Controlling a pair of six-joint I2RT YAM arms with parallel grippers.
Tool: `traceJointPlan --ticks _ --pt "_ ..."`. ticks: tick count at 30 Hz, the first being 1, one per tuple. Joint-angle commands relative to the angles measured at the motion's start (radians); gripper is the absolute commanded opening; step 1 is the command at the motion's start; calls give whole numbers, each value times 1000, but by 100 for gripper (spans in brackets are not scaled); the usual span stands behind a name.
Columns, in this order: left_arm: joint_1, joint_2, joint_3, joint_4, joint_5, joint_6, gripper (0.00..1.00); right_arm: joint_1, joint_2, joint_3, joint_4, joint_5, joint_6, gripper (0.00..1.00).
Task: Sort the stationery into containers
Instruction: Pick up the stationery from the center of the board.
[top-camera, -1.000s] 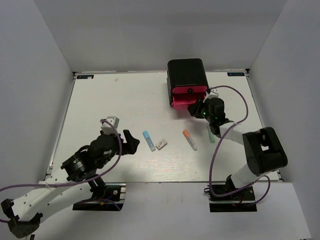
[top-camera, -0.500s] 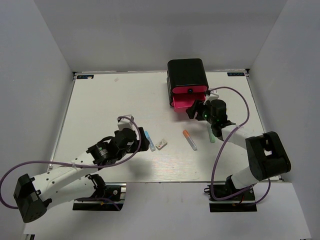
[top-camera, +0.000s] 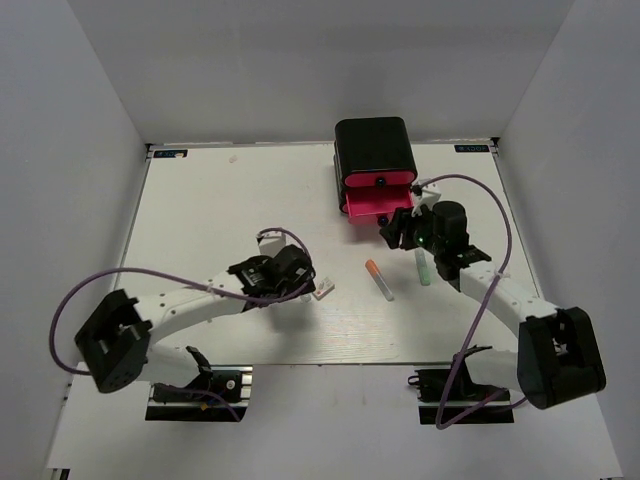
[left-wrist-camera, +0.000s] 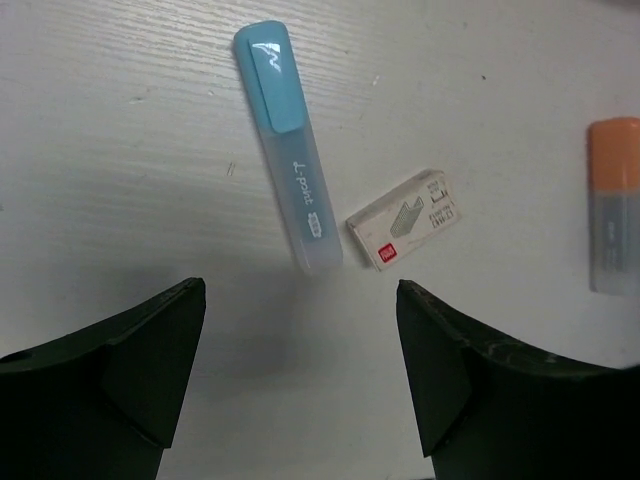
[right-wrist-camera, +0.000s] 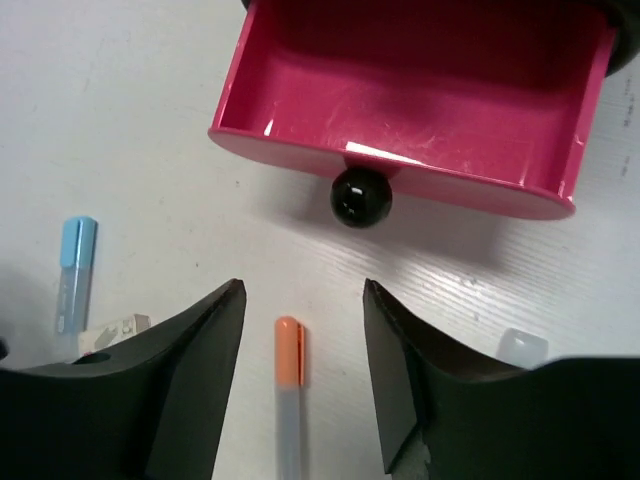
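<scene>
**Left claw** (left-wrist-camera: 298, 310): jaws wide, holding nothing, low over the table (top-camera: 220, 200).
- Light blue highlighter (left-wrist-camera: 288, 150): lies flat just ahead of the claw, capped end farthest away and clear end nearest, pointing into the gap. It is slanted slightly to the claw's line.
- Staple box (left-wrist-camera: 408, 218): ahead and toward the right finger, just beside the highlighter's near end, seemingly not touching.
- Step in hand, as judged: grasp the staple box.
- To do it well: move forward and right until the fingers straddle the box, turn the wrist to close squarely across the box, then descend.
- Obstacle: the highlighter crowds the left finger's path and could be nudged or pinched along. A grip nearer the box's far end avoids it.

**Right claw** (right-wrist-camera: 302, 295): jaws wide, empty.
- Pink drawer (right-wrist-camera: 470, 185): pulled open ahead of the claw, nothing visible inside. Its black knob (right-wrist-camera: 360, 196) sits just beyond the gap.
- Black cabinet (top-camera: 374, 145): behind the drawer.
- Orange-capped marker (right-wrist-camera: 288, 400): under the gap, on the near side.
- Pale green marker (top-camera: 423, 268): beside the claw, mostly hidden.
</scene>
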Motion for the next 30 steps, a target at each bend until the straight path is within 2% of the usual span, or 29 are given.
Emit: traceJointPlan --ticks 1,2,3,5,8,11,13,19,25,30 --pt "0 127 135 -96 -53 -127 85 -14 -76 -6 -131 -6 -94 56" --pt "0 161 163 -111 -64 -128 84 -17 -132 -14 -137 9 -104 52" --pt "0 195 190 -139 -73 -137 83 -20 -151 -22 -137 32 -107 43" --pt "0 288 270 -185 -73 -148 78 -33 -209 -55 -114 63 -89 32" --pt "0 387 356 -232 -85 -158 73 -54 -274 -57 -115 77 -81 28" --pt "0 413 382 -274 -94 -169 71 -76 -329 -60 -111 79 -78 28" --pt "9 422 382 -274 -94 -169 69 -97 -346 -65 -108 66 -79 32" --pt "47 422 361 -245 -85 -178 68 -132 -364 -65 -112 26 -67 36" --pt "93 510 372 -236 -58 -144 61 -174 -393 -75 -108 -18 -62 38" --pt "124 528 381 -225 -27 -125 42 -214 -412 -78 -108 -52 -53 38"
